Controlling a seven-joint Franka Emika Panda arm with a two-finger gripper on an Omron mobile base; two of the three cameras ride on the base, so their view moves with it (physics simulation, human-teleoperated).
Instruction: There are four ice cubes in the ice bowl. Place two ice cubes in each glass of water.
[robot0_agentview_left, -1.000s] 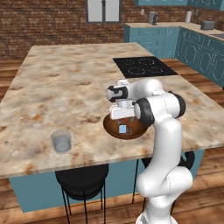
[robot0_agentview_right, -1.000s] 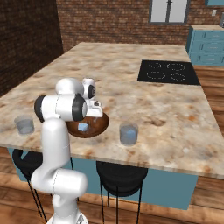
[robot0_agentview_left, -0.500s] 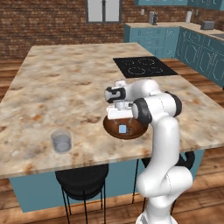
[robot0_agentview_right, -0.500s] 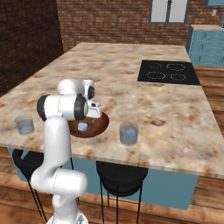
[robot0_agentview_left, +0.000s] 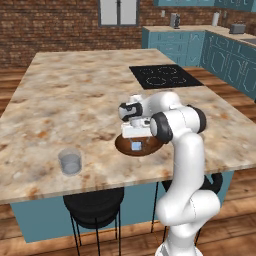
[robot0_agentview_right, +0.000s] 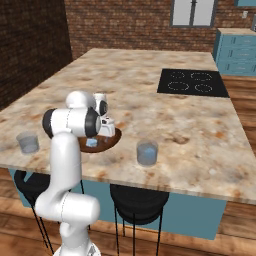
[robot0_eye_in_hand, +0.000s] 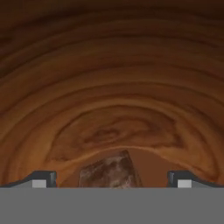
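The dark-brown wooden ice bowl (robot0_agentview_left: 122, 148) (robot0_agentview_right: 116, 138) sits near the front edge of the island. One pale ice cube (robot0_agentview_left: 136, 146) (robot0_agentview_right: 91, 143) shows in it in the base views. My gripper (robot0_agentview_left: 134, 136) (robot0_agentview_right: 106, 134) points straight down into the bowl, jaws open wide. In the hand view the bowl's wood grain (robot0_eye_in_hand: 113, 87) is very close, and a translucent ice cube (robot0_eye_in_hand: 109, 171) lies between the two spread fingertips (robot0_eye_in_hand: 42, 179), untouched. One glass of water (robot0_agentview_left: 70, 161) (robot0_agentview_right: 27, 142) stands left of the bowl, another glass of water (robot0_agentview_right: 147, 152) to its right.
A black cooktop (robot0_agentview_left: 165, 76) (robot0_agentview_right: 195, 82) is set in the far side of the marble island (robot0_agentview_left: 75, 100). Black stools (robot0_agentview_left: 92, 202) stand under the front edge. Teal cabinets (robot0_agentview_left: 220, 50) line the back right.
The hand has sunk a little lower into the bowl. Its jaws have stayed open; the bowl has shifted a little left, and the glasses have not moved.
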